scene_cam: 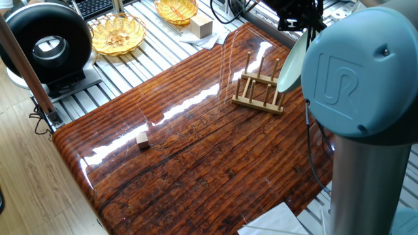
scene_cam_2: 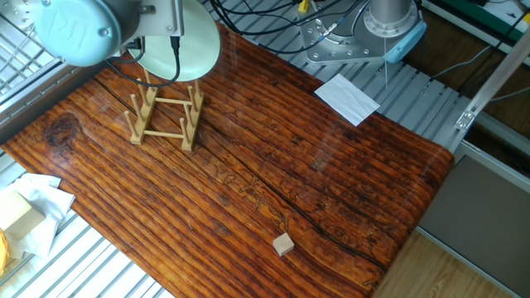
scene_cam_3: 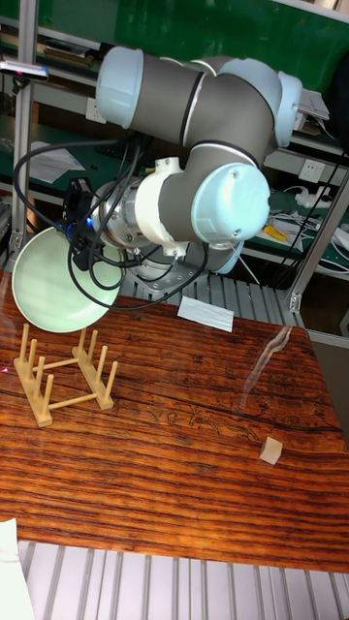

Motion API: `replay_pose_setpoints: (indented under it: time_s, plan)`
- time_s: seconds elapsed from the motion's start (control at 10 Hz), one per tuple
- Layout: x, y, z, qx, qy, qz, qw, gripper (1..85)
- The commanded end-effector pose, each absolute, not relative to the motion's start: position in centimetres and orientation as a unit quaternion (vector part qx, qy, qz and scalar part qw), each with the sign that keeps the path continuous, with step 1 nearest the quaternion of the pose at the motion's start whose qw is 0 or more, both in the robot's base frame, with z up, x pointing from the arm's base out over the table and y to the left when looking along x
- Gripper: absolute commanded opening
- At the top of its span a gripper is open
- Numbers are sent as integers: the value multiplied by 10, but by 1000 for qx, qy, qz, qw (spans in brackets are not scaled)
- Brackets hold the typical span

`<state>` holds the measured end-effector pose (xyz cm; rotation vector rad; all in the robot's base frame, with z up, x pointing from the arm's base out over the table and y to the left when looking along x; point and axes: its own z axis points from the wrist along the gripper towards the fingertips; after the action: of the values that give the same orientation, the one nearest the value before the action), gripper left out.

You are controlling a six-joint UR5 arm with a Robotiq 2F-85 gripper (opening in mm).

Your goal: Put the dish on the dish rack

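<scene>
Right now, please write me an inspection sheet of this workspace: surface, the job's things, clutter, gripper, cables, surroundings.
Surface: glossy dark striped wooden table, with glare.
Job's things: round pale mint-green dish held on edge in the air above the rack; small light-wood peg dish rack holds nothing.
Clutter: tiny wooden cube; white paper sheet off the table edge.
Gripper: gripper at dish rim; jaws hidden.
Cables: black cables hang beside the dish.
Surroundings: two yellow woven wicker baskets, black round device.
</scene>
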<state>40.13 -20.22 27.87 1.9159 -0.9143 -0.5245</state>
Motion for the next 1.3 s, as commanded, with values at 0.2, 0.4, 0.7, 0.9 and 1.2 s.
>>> replay_pose_setpoints:
  time_s: [0.2,0.4,0.7,0.9,1.2]
  plan:
    - [406,-205,273,784,-364,-207,458,10]
    - [407,-205,270,786,-364,-206,455,10]
    - [410,-204,265,791,-360,-204,450,10]
    - [410,-204,263,792,-359,-205,449,10]
    - [411,-204,259,796,-357,-203,445,10]
